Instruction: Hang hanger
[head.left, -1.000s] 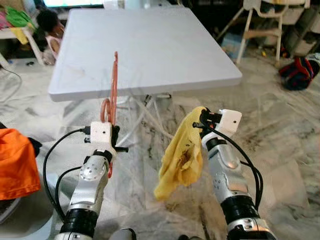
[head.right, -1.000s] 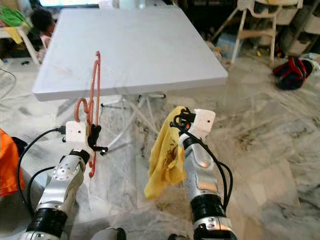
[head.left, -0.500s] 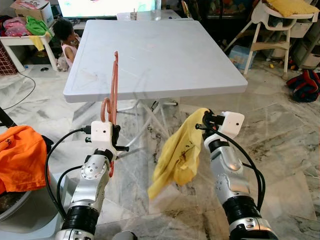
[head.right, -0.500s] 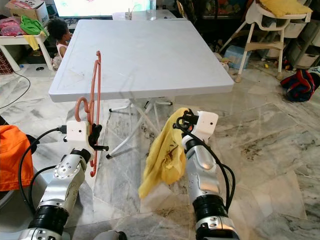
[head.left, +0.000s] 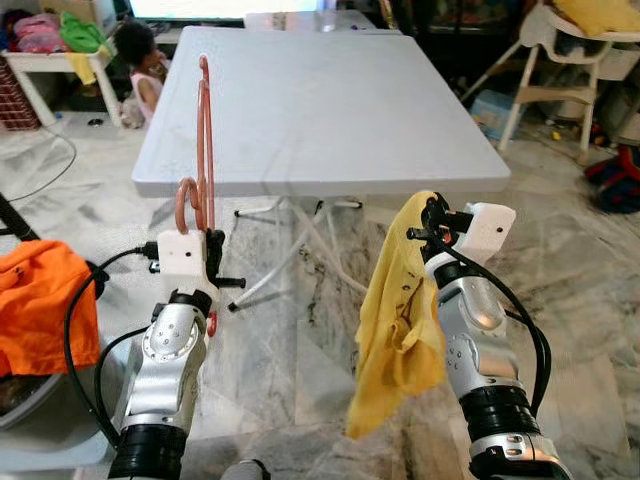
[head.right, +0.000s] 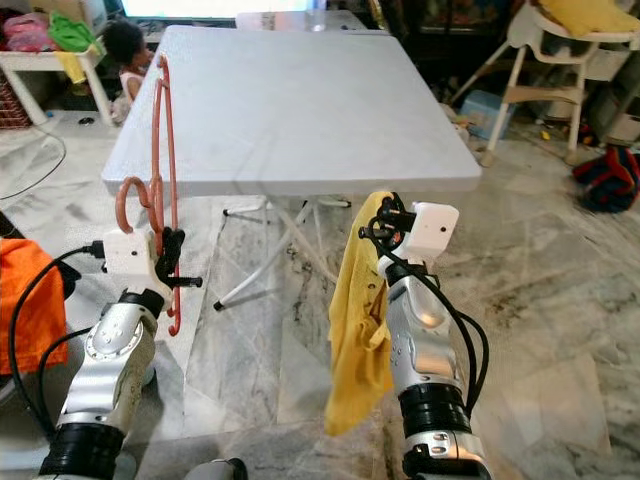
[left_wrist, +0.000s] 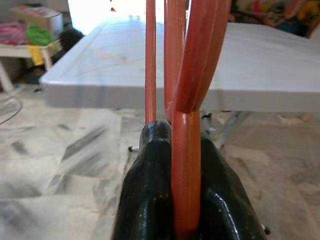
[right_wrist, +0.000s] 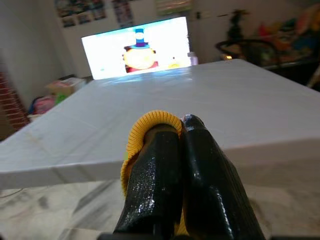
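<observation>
Here we are at the near edge of the big white square plastic table (head.left: 330, 110), both arms up and loaded. The left gripper (head.left: 205, 255) is clamped tight on the thin salmon-red plastic hanger (head.left: 204, 130), holding it edge-on and upright, its hook curling just beside the wrist and the long frame rising in front of the tabletop; the left wrist view shows the black fingers (left_wrist: 150, 195) squeezed on the red bar. Over on the right, the right gripper (head.right: 385, 218) is pinched shut on a limp mustard-yellow cloth garment (head.right: 358, 320), which dangles off the fingertips down toward the marble floor (head.left: 290, 370), and the right wrist view shows a yellow ribbed hem trapped between the fingers (right_wrist: 155, 165). Hanger and garment are well apart, nothing threaded yet, so by my reading this is the carry-and-line-up stage, with dressing the hanger not yet begun. Next up, I'd say: bring the two together, likely over the table, and work one hanger shoulder into the garment's opening. Tricky part is that the cloth hangs bunched, so finding an opening may need spreading first. An orange cloth (head.left: 40, 310) lies off to the left, and a person (head.left: 140, 60) sits beyond the table.
</observation>
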